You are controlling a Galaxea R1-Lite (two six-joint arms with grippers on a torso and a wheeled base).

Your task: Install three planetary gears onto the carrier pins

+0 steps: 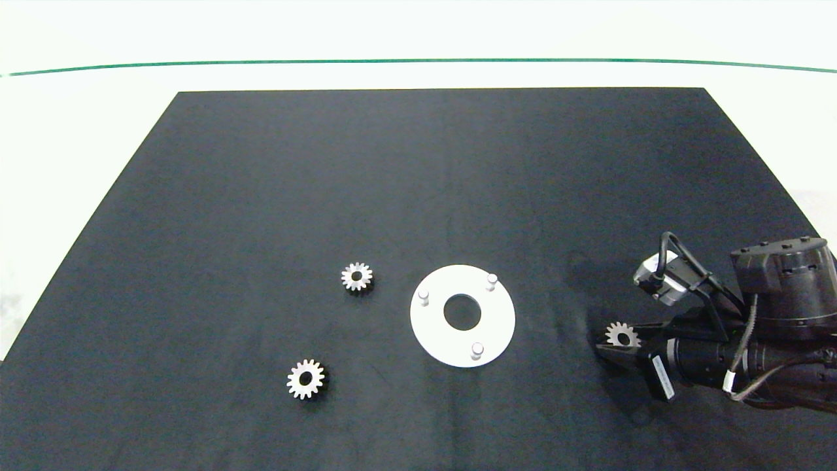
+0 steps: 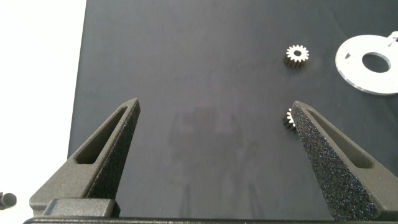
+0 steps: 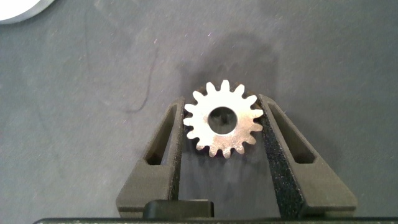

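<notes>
The white disc (image 1: 433,328) lies near the middle of the black mat, and its three carrier pins (image 1: 424,296) (image 1: 492,280) (image 1: 477,350) are all bare. Two planetary gears lie flat left of it, one close by (image 1: 356,277) and one nearer the front (image 1: 305,379). A third gear (image 1: 622,335) (image 3: 222,118) sits between the fingers of my right gripper (image 1: 618,343) (image 3: 221,102), which is shut on it, right of the disc. My left gripper (image 2: 215,102) is open and holds nothing, over the mat's left part. One of its fingers half hides a gear (image 2: 289,117); the other gear (image 2: 297,56) and the disc (image 2: 348,65) show beyond.
The black mat (image 1: 418,183) covers most of a white table (image 1: 78,131), with a green line (image 1: 418,61) along the far side. A rim of the disc (image 3: 18,9) shows at the corner of the right wrist view.
</notes>
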